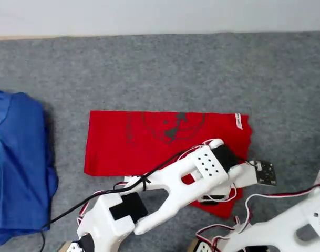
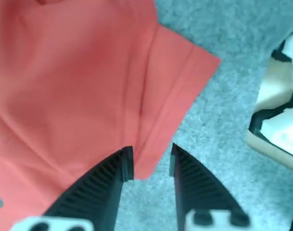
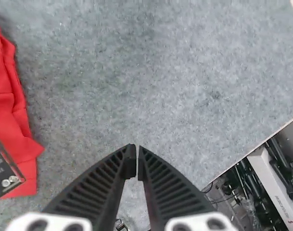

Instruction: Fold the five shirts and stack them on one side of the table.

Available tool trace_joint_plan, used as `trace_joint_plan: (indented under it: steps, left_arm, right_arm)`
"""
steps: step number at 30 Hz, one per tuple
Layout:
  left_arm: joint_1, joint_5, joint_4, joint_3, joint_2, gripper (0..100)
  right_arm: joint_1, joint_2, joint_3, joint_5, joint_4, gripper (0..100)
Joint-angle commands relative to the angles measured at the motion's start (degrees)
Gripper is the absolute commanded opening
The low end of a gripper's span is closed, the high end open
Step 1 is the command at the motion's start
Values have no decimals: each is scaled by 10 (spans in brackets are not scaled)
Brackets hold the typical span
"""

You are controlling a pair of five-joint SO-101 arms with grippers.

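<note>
Blue shirts (image 1: 20, 163) are piled at the table's (image 1: 202, 68) left edge. Red shirt (image 1: 149, 142) lies flat mid-table and looks part-folded. Left claw (image 2: 150, 161) is at its near right corner, jaws part open astride the hem, gripping nothing. I'd drop lower, get one finger under every layer, pinch well inside the hem, then carry low so the fold lands square. Right claw (image 3: 136, 159) is closed and empty over bare table near the right edge; it could pin the cloth.

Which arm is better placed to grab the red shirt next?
Left, probably: the left gripper is open at a corner of the red shirt; the right gripper is shut over carpet.
</note>
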Motion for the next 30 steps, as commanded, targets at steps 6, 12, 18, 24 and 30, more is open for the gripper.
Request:
trace_joint_plan:
  steps: [6,12,18,24,30]
  left_arm:
    - [2,-18,-22,-15,-1,138]
    - [1,-22,-47,-15,-1,138]
    - [1,-34,-57,-18,38,138]
    - [-1,-38,-65,-19,62,135]
    - [-3,-38,-95,-19,65,133]
  right_arm:
    - [6,-49,24,5,23,9]
    - [6,-72,32,5,23,9]
    - [6,-80,32,5,23,9]
    - [6,-80,32,5,23,9]
    - [6,-80,32,5,23,9]
